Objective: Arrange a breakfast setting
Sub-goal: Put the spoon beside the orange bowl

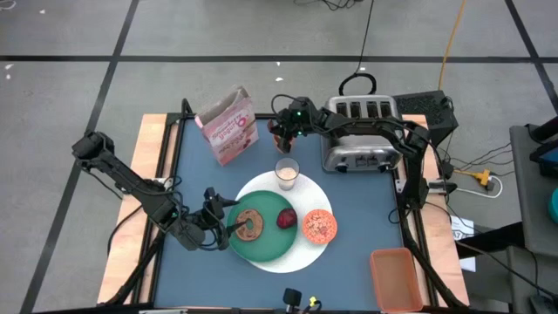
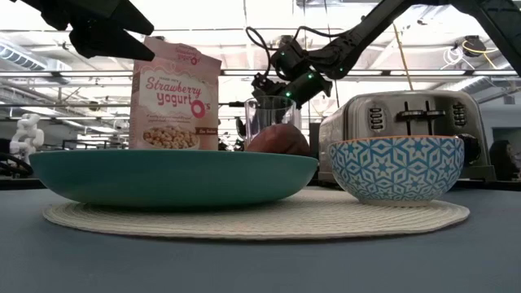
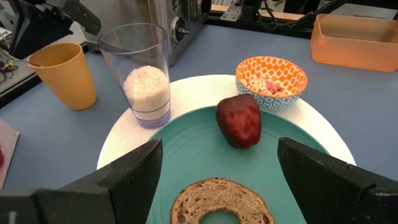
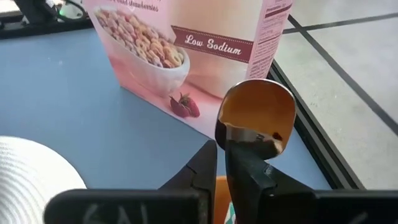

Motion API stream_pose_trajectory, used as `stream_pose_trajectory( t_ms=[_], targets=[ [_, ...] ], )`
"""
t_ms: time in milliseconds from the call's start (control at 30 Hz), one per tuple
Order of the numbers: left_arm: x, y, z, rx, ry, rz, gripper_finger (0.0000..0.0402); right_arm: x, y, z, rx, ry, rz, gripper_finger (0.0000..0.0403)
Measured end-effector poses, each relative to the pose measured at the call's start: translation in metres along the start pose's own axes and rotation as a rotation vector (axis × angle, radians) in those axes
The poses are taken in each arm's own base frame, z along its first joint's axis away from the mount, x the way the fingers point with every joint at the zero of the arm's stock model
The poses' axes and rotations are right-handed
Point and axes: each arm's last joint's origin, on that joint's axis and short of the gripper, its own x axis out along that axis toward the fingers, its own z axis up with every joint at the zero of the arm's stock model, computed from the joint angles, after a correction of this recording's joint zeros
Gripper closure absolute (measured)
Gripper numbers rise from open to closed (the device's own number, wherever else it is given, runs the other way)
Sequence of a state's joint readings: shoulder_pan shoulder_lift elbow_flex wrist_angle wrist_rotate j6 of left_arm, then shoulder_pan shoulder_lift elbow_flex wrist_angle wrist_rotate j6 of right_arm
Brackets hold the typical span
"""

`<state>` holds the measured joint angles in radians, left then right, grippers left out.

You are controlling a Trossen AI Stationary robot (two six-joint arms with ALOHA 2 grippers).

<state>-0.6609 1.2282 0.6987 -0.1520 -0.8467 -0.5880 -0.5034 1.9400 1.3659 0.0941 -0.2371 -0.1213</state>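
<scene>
On the white round mat (image 1: 292, 258) near the table's (image 1: 349, 209) front edge we count: green plate (image 1: 266, 244) bearing bagel (image 1: 251, 225) and dark red fruit (image 1: 286, 218); small orange patterned bowl (image 1: 318, 226); milk glass (image 1: 287, 173). Toward the far edge: pink cereal box (image 1: 228, 126); orange cup (image 3: 64, 73). Right gripper (image 4: 221, 163) above that cup, jaws closed on the metal spoon (image 4: 256, 115). Left gripper (image 3: 217, 171) at the plate's rim over the bagel, jaws wide, empty. We judge most placed; spoon and cup outstanding.
</scene>
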Motion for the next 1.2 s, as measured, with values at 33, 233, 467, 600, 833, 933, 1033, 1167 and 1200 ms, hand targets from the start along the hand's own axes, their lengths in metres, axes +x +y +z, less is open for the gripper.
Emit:
stream_pose_trajectory(
  t_ms=[33, 233, 467, 600, 833, 933, 1033, 1167, 1200],
  targets=[
    [0.0001, 0.0000, -0.0001, 0.000, 0.000, 0.000, 0.0080, 0.0000, 0.0000, -0.0001, -0.013, 0.001, 0.000, 0.0372],
    [0.0000, 0.0000, 0.0000, 0.000, 0.000, 0.000, 0.0080, 0.0000, 0.0000, -0.0001, -0.021, 0.001, 0.000, 0.0355],
    [0.0001, 0.0001, 0.0000, 0.000, 0.000, 0.000, 0.0080, 0.0000, -0.0013, -0.0021, -0.014, 0.027, -0.056, 0.0314],
    [0.0000, 0.0001, -0.0002, 0.000, 0.000, 0.000, 0.0080, -0.0001, -0.0013, -0.0029, 0.044, 0.033, -0.055, 0.0276],
    [0.0001, 0.0001, 0.0000, 0.000, 0.000, 0.000, 0.0080, -0.0001, -0.0012, -0.0030, 0.064, 0.034, -0.055, 0.0211],
    [0.0000, 0.0000, 0.0000, 0.000, 0.000, 0.000, 0.0080, -0.0001, -0.0011, -0.0041, 0.097, 0.044, -0.055, 0.0194],
    [0.0000, 0.0001, -0.0001, 0.000, 0.000, 0.000, 0.0080, -0.0001, -0.0011, -0.0051, 0.113, 0.054, -0.054, 0.0182],
    [0.0000, 0.0000, 0.0000, 0.000, 0.000, 0.000, 0.0080, 0.0000, -0.0009, -0.0064, 0.115, 0.066, -0.054, 0.0171],
    [0.0000, 0.0000, 0.0000, 0.000, 0.000, 0.000, 0.0080, 0.0000, -0.0009, -0.0063, 0.112, 0.065, -0.053, 0.0169]
  ],
)
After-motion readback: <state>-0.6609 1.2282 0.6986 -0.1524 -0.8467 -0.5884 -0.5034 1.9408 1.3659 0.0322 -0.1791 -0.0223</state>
